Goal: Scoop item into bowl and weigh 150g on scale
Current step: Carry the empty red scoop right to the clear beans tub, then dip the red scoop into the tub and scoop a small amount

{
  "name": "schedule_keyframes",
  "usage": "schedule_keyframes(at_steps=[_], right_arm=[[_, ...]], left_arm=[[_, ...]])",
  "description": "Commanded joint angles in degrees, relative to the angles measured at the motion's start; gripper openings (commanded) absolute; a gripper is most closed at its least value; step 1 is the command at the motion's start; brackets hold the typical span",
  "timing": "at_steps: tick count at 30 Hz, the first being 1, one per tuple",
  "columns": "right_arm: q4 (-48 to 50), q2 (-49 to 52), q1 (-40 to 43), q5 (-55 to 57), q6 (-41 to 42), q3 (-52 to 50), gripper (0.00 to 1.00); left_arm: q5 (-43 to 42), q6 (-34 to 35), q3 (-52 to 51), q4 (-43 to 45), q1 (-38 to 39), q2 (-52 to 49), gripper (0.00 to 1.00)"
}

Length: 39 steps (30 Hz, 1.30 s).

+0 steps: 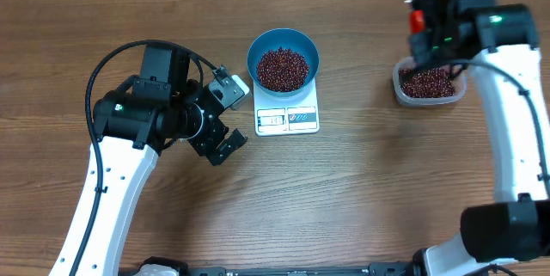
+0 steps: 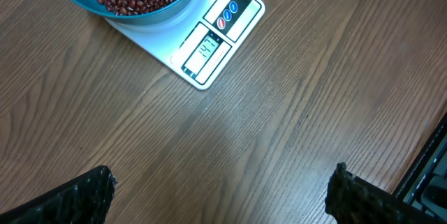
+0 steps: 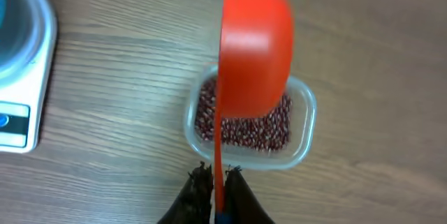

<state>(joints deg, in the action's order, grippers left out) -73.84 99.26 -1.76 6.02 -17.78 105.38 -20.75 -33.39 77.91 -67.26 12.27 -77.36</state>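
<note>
left gripper point(image 1: 234, 119): jaws spread wide with nothing in them, parked over bare wood just left of the scale, not touching it

right gripper point(image 3: 218, 192): pinched shut on the thin handle of the red scoop point(image 3: 255, 49), over at the far right

red scoop: held up over the clear tub point(image 1: 398, 89), cup end right above it; honestly can't tell if anything's inside the cup

beans point(image 1: 283, 68): a good heap in the blue bowl, plus another shallow layer in the tub

blue bowl point(image 1: 259, 48): sitting on the scale, covering its far part

scale point(image 1: 288, 119): white, roughly mid-table; display and buttons poke out on the near edge, digits too blurry for me to read

tub: far right on the wooden table point(image 1: 361, 181), well apart from the scale
</note>
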Motion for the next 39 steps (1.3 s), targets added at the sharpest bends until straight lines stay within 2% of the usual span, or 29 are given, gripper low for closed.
schedule_keyframes(at_steps=[1,7,25,32,39], right_arm=[[0.1,1.5,4.2,-7.4,1.3,0.0,0.09],[0.4,5.2,8.6,-7.9,1.3,-3.8,0.04],[8.6,8.3,8.6,-5.7,1.1,-15.9,0.04],[9.3,8.4,8.6,-14.9,1.1,-16.7,0.04],[8.8,8.4,8.7,-16.9,1.2,-16.7,0.04]], left_arm=[[0.0,0.4,-0.2,0.2,-0.3,0.9,1.00],[0.0,0.4,-0.2,0.2,-0.3,0.9,1.00],[0.0,0.4,-0.2,0.2,-0.3,0.9,1.00],[0.0,0.4,-0.2,0.2,-0.3,0.9,1.00],[0.0,0.4,-0.2,0.2,-0.3,0.9,1.00]])
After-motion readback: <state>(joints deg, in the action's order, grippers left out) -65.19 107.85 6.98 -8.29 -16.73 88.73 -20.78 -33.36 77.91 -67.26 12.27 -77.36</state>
